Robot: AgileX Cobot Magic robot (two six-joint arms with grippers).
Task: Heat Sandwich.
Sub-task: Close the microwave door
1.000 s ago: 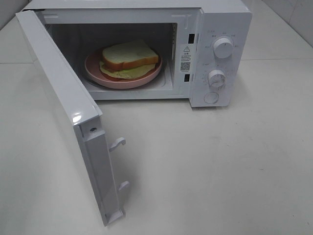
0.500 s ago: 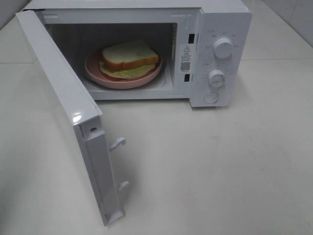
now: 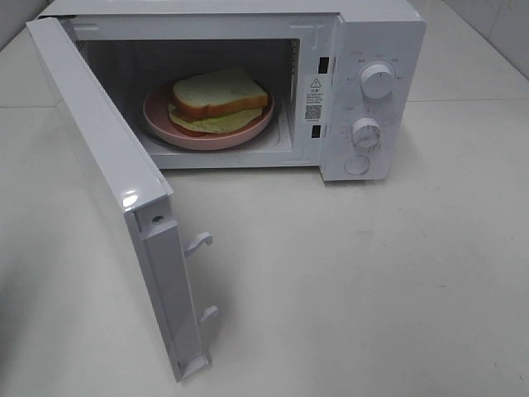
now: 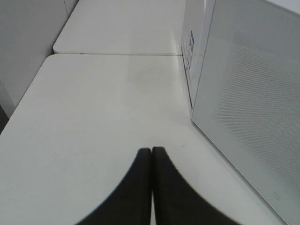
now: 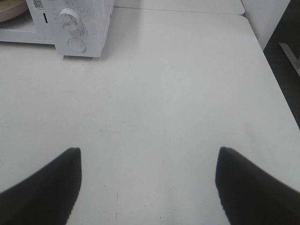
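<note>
White table (image 3: 372,273) bears microwave (image 3: 388,37) holding sandwich (image 3: 219,91), sticker (image 3: 313,98) unreadable; left hand (image 4: 151,152) together, right hand (image 5: 148,151) apart.

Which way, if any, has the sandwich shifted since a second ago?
No. The sandwich lies in the same spot on the plate, against the microwave cavity.

One microwave (image 3: 380,50), one pink plate (image 3: 162,126), one sandwich (image 3: 219,89), two knobs (image 3: 377,80).

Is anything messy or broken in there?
Nothing is broken or spilled. The sandwich sits flat on the pink plate inside the microwave, whose door stands wide open. Only some green filling pokes out.
</note>
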